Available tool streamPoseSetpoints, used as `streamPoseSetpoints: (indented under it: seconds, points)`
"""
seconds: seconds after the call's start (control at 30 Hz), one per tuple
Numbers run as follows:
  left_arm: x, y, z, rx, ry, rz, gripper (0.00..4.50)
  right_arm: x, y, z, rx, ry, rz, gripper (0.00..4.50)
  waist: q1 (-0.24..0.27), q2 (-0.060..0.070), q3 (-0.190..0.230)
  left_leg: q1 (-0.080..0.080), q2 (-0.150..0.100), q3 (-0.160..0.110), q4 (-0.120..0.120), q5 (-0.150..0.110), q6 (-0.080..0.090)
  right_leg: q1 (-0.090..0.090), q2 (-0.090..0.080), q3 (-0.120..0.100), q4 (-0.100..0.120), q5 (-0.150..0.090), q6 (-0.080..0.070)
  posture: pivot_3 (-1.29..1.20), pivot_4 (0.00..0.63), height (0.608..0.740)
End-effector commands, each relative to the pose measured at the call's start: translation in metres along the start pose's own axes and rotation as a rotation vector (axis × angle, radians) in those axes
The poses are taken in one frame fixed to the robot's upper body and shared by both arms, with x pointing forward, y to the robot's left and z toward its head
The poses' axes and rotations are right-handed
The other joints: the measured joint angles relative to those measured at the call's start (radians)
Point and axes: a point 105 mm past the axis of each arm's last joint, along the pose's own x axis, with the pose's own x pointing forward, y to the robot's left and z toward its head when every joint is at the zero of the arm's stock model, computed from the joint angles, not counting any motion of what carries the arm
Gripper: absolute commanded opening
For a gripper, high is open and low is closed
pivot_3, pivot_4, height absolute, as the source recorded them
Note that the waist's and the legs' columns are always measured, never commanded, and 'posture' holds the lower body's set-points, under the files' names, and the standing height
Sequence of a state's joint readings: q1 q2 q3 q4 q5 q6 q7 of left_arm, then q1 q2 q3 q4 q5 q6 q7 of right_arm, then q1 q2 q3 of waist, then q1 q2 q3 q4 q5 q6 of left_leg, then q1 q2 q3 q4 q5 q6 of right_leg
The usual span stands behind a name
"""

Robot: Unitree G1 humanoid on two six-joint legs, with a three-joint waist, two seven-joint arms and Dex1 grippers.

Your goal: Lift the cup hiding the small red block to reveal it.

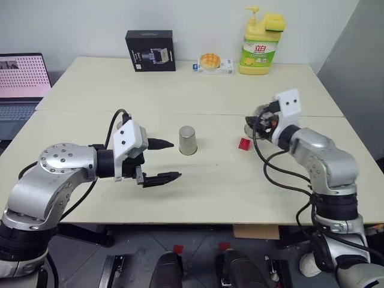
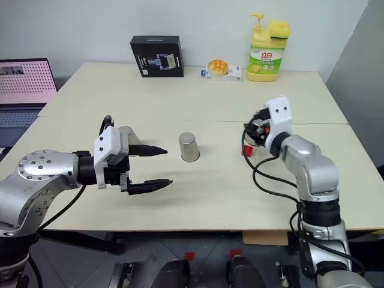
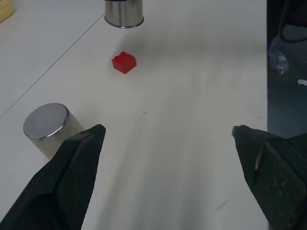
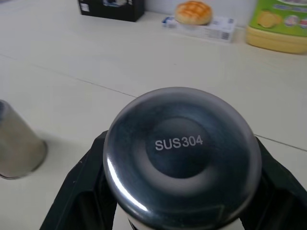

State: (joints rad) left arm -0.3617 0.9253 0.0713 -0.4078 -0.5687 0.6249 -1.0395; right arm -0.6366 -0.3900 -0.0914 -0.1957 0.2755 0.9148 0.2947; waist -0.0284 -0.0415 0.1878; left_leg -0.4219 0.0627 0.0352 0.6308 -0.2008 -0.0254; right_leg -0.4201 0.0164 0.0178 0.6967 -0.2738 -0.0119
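The right tool (image 1: 257, 123) squeezed the cup (image 4: 182, 158) (block (image 1: 244, 144) showing); a loose squeeze could drop it. The left tool (image 1: 165, 161) was apart.

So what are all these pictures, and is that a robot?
Yes, a robot with two arms. Two pictures come from its head, looking down at a table; two come from little cameras on its wrists. Its right gripper is shut on a steel cup, held up off the table, so you see the cup's bottom close up. The small red block that was hiding now sits in the open. The left gripper hangs open, holding nothing. Another steel cup stands upside down mid-table. At the back are a black box, dish soap and a bun.
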Motion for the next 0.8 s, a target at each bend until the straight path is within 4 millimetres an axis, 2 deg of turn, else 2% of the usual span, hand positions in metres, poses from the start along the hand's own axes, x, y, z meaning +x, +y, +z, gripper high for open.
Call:
streamPoseSetpoints:
  seconds: [0.03,0.23,0.5,0.53,0.57,0.6,0.7,0.8]
  points:
    - [0.001,0.002,0.01,0.042,-0.027,-0.006,4.5,-0.014,-0.022,0.0,-0.053,-0.001,-0.112,2.69,0.0,0.0,0.0,0.0,0.0,0.0,0.0,0.0,0.0,0.0,0.0,0.0,0.0,0.0,0.0,0.0,0.15,0.74]
    - [0.003,0.004,0.012,0.048,-0.032,-0.012,4.5,-0.01,-0.037,-0.027,0.023,0.065,-0.201,2.69,-0.006,0.0,0.0,0.001,0.0,0.0,0.0,0.0,0.0,0.0,0.001,0.0,0.0,0.0,0.0,0.0,0.15,0.74]
    - [0.005,0.006,0.013,0.055,-0.039,-0.016,4.5,-0.004,-0.042,-0.055,0.077,0.15,-0.232,2.69,-0.004,0.0,0.0,0.0,0.0,0.0,0.0,0.0,0.0,0.0,0.001,0.0,0.0,0.0,0.0,0.0,0.15,0.74]
    - [0.005,0.006,0.013,0.056,-0.039,-0.015,4.5,-0.004,-0.042,-0.056,0.085,0.154,-0.231,3.42,-0.004,0.0,0.0,0.0,0.0,0.0,0.0,0.0,0.0,0.0,0.001,0.0,0.0,0.0,0.0,0.0,0.15,0.74]
    - [0.005,0.006,0.013,0.056,-0.039,-0.014,4.5,-0.004,-0.042,-0.057,0.1,0.153,-0.231,3.51,-0.004,0.0,0.0,0.0,0.0,0.0,0.0,0.0,0.0,0.0,0.001,0.0,0.0,0.0,0.0,0.0,0.15,0.74]
    - [0.004,0.006,0.013,0.056,-0.039,-0.013,4.5,-0.004,-0.042,-0.057,0.101,0.149,-0.23,3.88,-0.004,0.0,0.0,0.0,0.0,0.0,0.0,0.0,0.0,0.0,0.001,0.0,0.0,0.0,0.0,0.0,0.15,0.74]
    - [0.004,0.006,0.013,0.057,-0.04,-0.003,4.5,-0.005,-0.045,-0.049,0.099,0.11,-0.245,4.43,-0.004,0.0,0.0,0.0,0.0,0.0,0.0,0.0,0.0,0.0,0.001,0.0,0.0,0.0,0.0,0.0,0.15,0.74]
    - [0.003,0.008,0.014,0.058,-0.046,0.013,4.5,-0.008,-0.046,-0.03,0.102,0.039,-0.242,4.47,-0.004,0.0,0.0,0.0,0.0,0.0,0.0,0.0,0.0,0.0,0.002,0.0,0.0,0.0,0.0,0.0,0.15,0.74]
